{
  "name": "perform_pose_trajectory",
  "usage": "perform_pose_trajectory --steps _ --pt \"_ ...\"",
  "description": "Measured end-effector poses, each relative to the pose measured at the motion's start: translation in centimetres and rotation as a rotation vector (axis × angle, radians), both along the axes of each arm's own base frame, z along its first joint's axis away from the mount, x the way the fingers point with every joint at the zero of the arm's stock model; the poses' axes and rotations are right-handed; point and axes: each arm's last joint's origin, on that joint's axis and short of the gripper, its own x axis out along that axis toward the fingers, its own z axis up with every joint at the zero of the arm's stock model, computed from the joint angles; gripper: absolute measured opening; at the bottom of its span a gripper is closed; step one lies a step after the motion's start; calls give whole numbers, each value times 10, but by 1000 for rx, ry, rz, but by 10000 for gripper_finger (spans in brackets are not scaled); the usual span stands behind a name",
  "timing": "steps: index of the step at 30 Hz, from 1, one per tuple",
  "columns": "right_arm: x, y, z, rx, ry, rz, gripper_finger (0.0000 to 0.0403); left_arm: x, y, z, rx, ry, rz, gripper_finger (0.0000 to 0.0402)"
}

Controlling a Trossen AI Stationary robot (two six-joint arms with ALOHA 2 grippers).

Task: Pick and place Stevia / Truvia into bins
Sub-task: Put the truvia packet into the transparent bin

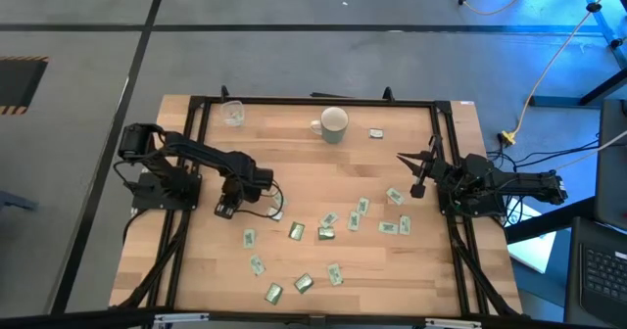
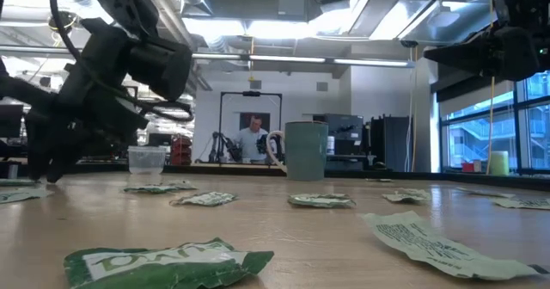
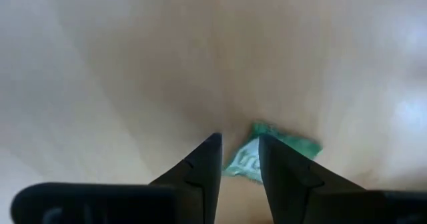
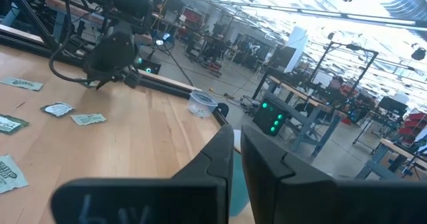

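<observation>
Several green and white sachets point(image 1: 328, 226) lie flat and scattered over the wooden table. The pale mug point(image 1: 333, 123) and the clear cup point(image 1: 232, 114) stand near the far edge. My left gripper point(image 1: 225, 210) is down at the table on the left, part open over one sachet point(image 3: 248, 159). It also shows in the low view point(image 2: 45, 174). My right gripper point(image 1: 402, 159) is shut and empty. It is held high over the table's right side, roughly level, pointing toward the far left point(image 4: 237, 144). My left gripper holds its two fingers apart over a sachet, at the white part below its green end point(image 3: 244, 164). The fingers come from above, pointing down at the table. The sachet's green end point(image 3: 293, 141) sticks out past one fingertip. It still rests on the wood.
One sachet point(image 1: 375, 132) lies apart, right of the mug. Black frame rails point(image 1: 313, 100) run along the table's far edge and sides. A person shows in the room beyond the table point(image 2: 252, 139). Sachets lie close to the near edge point(image 2: 163, 263).
</observation>
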Motion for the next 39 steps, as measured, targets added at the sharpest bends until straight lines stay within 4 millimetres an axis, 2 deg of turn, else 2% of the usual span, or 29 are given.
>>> perform_pose_trajectory --steps 10,18,29,39 --pt "0 0 0 0 0 0 35 -1 -4 0 -26 8 -55 95" --pt "0 0 0 0 0 0 35 4 -16 -12 4 55 -117 87" --pt "0 0 0 0 0 0 35 5 -17 -15 38 62 -58 30" --pt "0 0 0 0 0 0 35 10 -15 -11 65 66 -34 3"
